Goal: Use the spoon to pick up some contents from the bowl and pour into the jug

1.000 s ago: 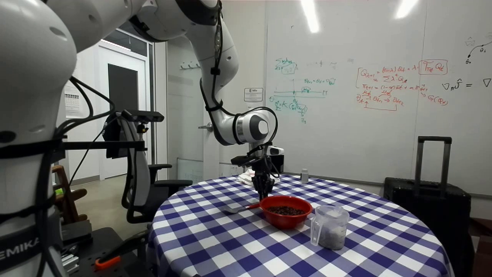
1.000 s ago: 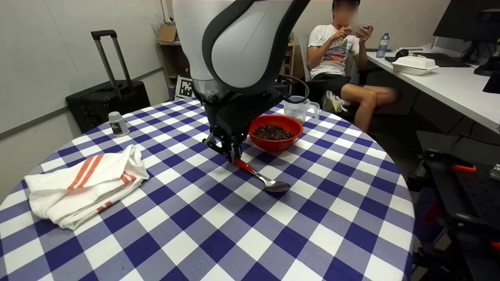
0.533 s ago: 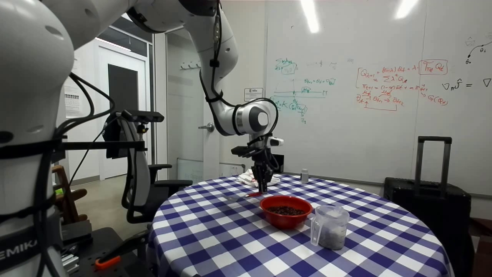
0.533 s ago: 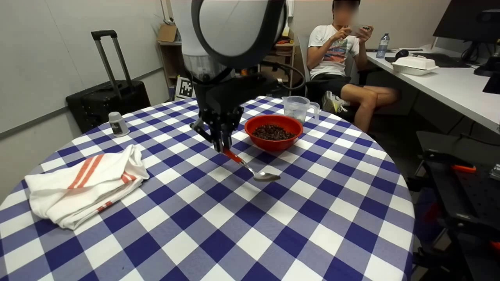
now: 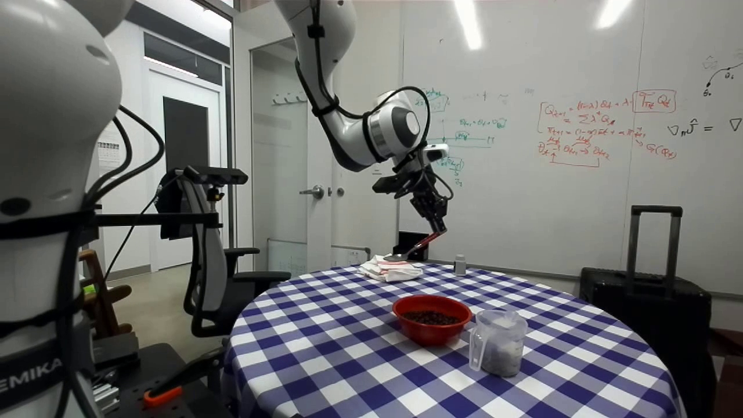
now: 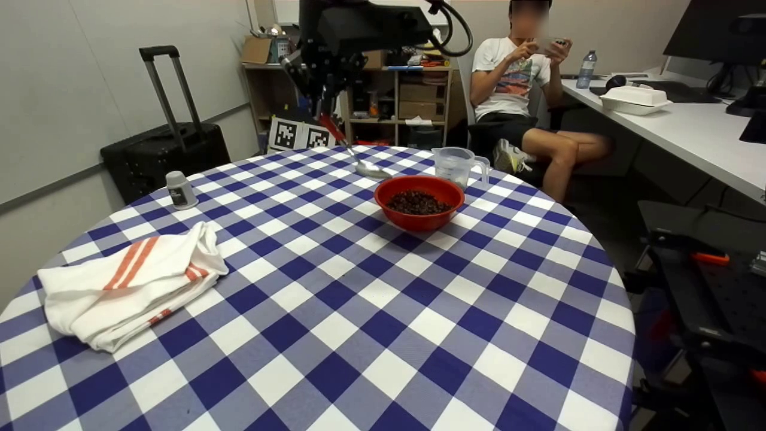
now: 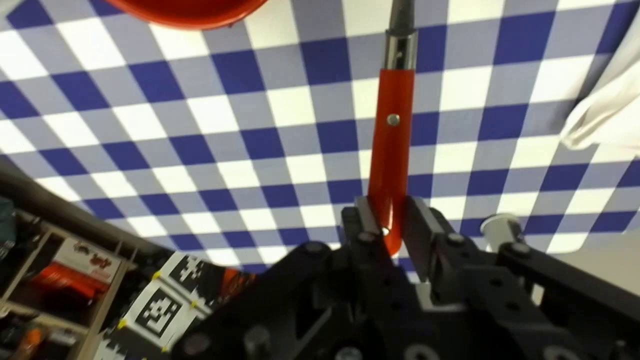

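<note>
My gripper (image 5: pixel 440 230) is shut on the red handle end of the metal spoon (image 5: pixel 422 242) and holds it high above the table. The spoon slants, its metal end lower than its handle, in both exterior views; the gripper (image 6: pixel 324 109) and spoon (image 6: pixel 335 130) also show there. In the wrist view the handle (image 7: pixel 392 130) sits between the fingertips (image 7: pixel 387 217); the spoon's metal end runs out of frame. The red bowl (image 5: pixel 432 334) holds small dark pieces and stands on the table; its edge shows in the wrist view (image 7: pixel 195 17). The clear jug (image 5: pixel 502 345) stands beside it, its handle outward.
A folded white towel with orange stripes (image 6: pixel 131 281) and a small grey bottle (image 6: pixel 181 190) lie and stand on the round checkered table (image 6: pixel 383 359). A black suitcase (image 5: pixel 650 313) stands beyond the table. A person (image 6: pixel 511 90) sits behind it.
The spoon was resting low at the table beside the bowl. My gripper has lifted it well up, away from the table, and has tilted. The bowl and jug have not moved.
</note>
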You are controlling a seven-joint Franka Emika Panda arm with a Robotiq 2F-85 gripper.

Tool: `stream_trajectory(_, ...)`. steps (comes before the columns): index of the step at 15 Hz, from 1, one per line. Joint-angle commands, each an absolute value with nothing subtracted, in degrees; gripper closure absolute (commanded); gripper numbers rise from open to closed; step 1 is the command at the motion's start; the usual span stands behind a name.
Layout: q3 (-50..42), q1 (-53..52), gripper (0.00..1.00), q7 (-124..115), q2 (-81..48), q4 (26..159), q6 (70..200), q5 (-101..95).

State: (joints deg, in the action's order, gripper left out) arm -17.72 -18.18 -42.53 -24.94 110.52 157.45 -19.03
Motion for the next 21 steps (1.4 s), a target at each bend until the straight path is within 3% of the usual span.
stream_trajectory(1, -30.76, -26.36, 0.95, -57.5, -23.34, 114.63, 163.88, -34.87)
stream_trajectory(6, -53.01, -41.73, 0.95, -79.22, -29.6, 113.79, 162.9, -55.42)
stream_trajectory(9, -54.6, -44.82, 0.95, -86.23, -29.97, 117.88, 157.47, -58.96)
stream_trajectory(12, -43.63, -38.35, 0.95, -90.17, -26.32, 120.46, 148.1, -63.2)
stream_trajectory(21, -15.85, -16.2, 0.95, -104.63, -25.9, 119.34, 137.38, -75.72)
